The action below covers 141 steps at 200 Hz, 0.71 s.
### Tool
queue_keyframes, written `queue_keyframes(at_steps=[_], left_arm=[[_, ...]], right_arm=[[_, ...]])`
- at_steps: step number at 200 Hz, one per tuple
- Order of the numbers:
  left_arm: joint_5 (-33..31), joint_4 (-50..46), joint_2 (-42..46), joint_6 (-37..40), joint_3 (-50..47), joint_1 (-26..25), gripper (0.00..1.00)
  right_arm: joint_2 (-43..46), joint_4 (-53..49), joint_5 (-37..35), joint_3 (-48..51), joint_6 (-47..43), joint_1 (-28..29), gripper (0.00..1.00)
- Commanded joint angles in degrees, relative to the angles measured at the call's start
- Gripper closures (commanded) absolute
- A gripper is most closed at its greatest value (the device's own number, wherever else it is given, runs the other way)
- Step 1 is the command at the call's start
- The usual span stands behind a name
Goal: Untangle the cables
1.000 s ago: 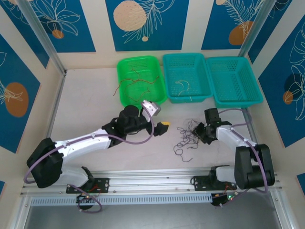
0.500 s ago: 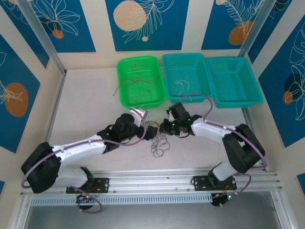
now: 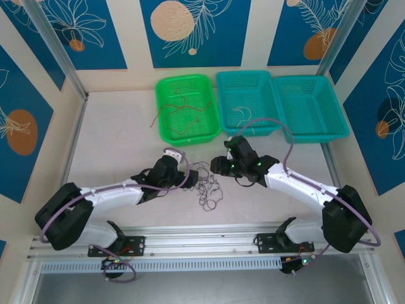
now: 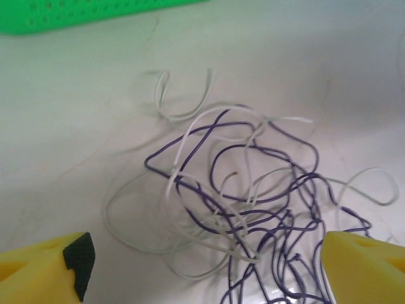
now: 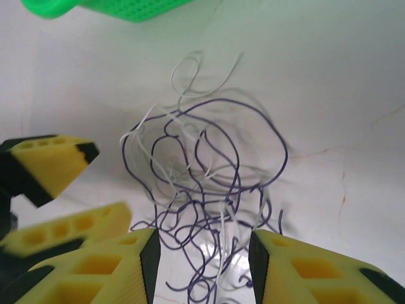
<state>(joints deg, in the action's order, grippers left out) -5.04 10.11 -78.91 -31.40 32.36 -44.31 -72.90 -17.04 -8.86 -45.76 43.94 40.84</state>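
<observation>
Lying: thin purple and whitish curly cables [image 3: 209,187] — tangled on pale counter [image 3: 114,139].
Left end effector [image 4: 202,253]: wide apart, tangle reaching between.
Right end effector [image 5: 202,253]: apart — above and beside the tangle.

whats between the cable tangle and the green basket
In the left wrist view, mostly bare table lies between the tangle and the green basket. One whitish cable curls loose at the tangle's basket-side edge.
</observation>
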Motion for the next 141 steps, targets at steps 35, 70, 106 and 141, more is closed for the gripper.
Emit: queue_keyframes(at_steps=[35, 70, 106, 141], left_arm=[[5.92, 4.17, -8.42, -8.15, 4.10, 2.32, 0.25], [7.12, 4.96, -11.46, -10.08, 5.08, 3.13, 0.34], [6.60, 3.81, -11.98, -9.21, 5.22, 3.24, 0.59], [0.50, -1.56, -8.60, -8.07, 3.16, 5.45, 1.00]], right_arm=[[-7.51, -5.33, -9.40, -1.80, 8.09, 6.00, 0.60], [-16.52, -3.79, -8.10, -6.07, 9.46, 6.42, 0.66], [-21.07, -3.77, -9.82, -8.75, 9.19, 5.78, 0.96], [-16.51, -6.35, -12.61, -7.06, 7.44, 4.13, 1.00]])
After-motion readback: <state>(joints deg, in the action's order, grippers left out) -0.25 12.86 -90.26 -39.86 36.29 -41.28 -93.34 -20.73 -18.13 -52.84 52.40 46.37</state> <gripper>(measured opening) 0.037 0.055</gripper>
